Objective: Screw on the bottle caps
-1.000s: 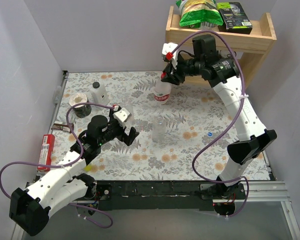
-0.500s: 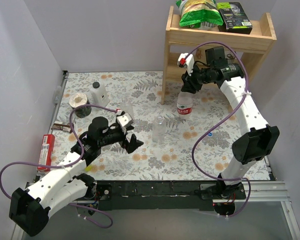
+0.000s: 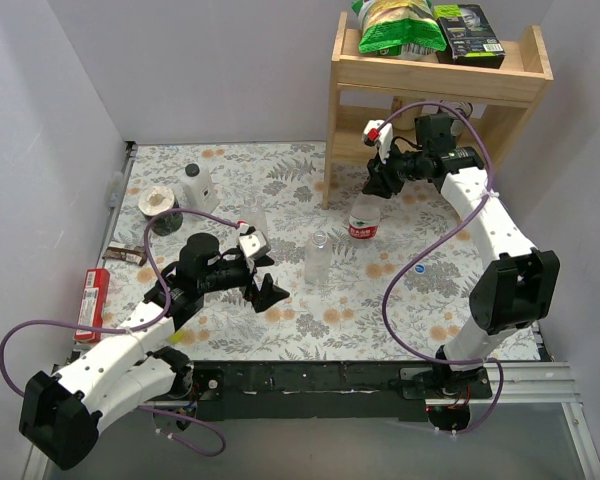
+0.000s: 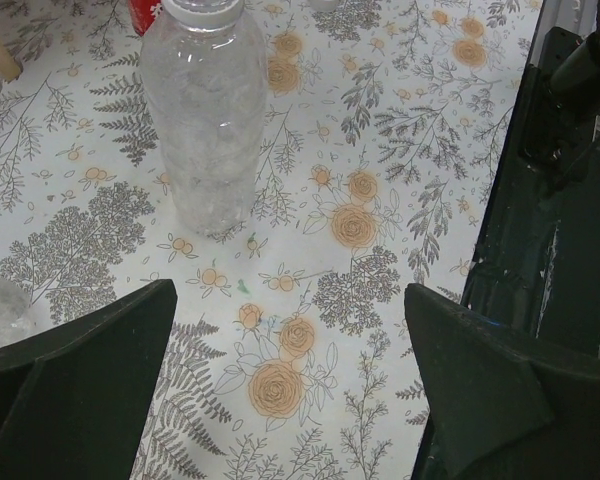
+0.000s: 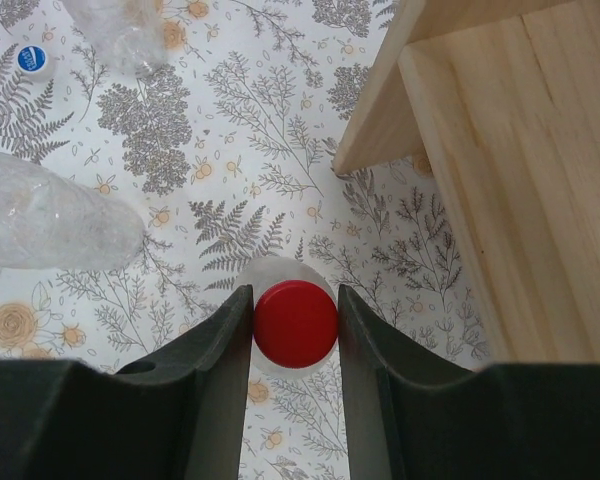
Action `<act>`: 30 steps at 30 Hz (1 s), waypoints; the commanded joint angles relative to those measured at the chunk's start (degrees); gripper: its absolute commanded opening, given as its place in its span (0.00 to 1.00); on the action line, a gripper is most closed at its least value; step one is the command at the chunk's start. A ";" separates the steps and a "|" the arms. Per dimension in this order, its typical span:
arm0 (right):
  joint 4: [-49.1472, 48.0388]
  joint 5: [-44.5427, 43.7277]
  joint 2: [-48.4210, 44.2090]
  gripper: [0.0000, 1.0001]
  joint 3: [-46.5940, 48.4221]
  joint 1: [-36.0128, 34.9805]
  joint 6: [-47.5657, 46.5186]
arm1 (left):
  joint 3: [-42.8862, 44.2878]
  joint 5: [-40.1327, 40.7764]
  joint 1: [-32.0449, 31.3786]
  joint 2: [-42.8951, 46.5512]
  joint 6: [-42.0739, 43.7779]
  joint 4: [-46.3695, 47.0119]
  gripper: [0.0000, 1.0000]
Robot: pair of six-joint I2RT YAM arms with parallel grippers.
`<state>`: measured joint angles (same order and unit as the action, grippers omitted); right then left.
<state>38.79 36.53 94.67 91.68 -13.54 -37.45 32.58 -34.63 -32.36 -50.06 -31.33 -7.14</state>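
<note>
right fingers [image 5: 220,350] squeezing the small round red plastic cap [image 5: 295,323] on the clear plastic bottle with a red label [image 3: 362,218], upper right of the table [image 3: 280,170], left fingers [image 4: 90,370] hanging wide open, lower left, near a second clear plastic bottle [image 4: 205,110] standing mid-table

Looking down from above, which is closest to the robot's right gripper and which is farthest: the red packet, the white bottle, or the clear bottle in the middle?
From the right gripper, which holds the red-capped bottle:
1. the clear bottle, in the middle.
2. the white bottle, at the back left.
3. the red packet, at the far left edge.
</note>
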 commanded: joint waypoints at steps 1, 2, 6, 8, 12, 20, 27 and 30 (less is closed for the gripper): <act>-4.15 1.52 -3.27 0.01 -2.20 0.09 0.98 | 0.03 -1.67 0.10 0.49 1.01 -0.51 0.98; -4.33 1.44 -3.53 0.01 -2.55 0.18 0.89 | 0.12 -1.67 0.10 0.41 1.01 -0.60 0.98; -4.60 0.91 -4.15 0.06 -3.61 0.18 0.89 | 0.12 -1.75 0.10 0.05 1.01 -0.51 0.98; -4.60 0.12 -4.32 0.14 -3.70 0.18 1.59 | 0.12 -2.02 0.10 0.05 1.10 -0.51 0.98; -5.12 -2.16 -4.41 0.30 -3.79 0.27 2.73 | 0.03 -2.46 0.10 -0.12 1.36 -0.60 0.98; -5.12 -2.78 -4.23 0.38 -3.70 0.27 3.00 | -0.15 -2.81 0.10 0.14 1.62 -0.60 0.98; -5.39 -3.57 -4.15 0.46 -3.70 0.36 3.44 | -0.41 -3.42 0.10 0.32 2.33 -0.51 0.98; -5.65 -3.84 -4.15 0.52 -3.70 0.27 3.88 | -0.50 -3.60 0.10 0.32 2.33 -0.51 0.98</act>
<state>34.94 33.32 92.33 88.27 -13.52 -34.35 32.36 -36.82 -32.36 -50.37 -29.93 -7.35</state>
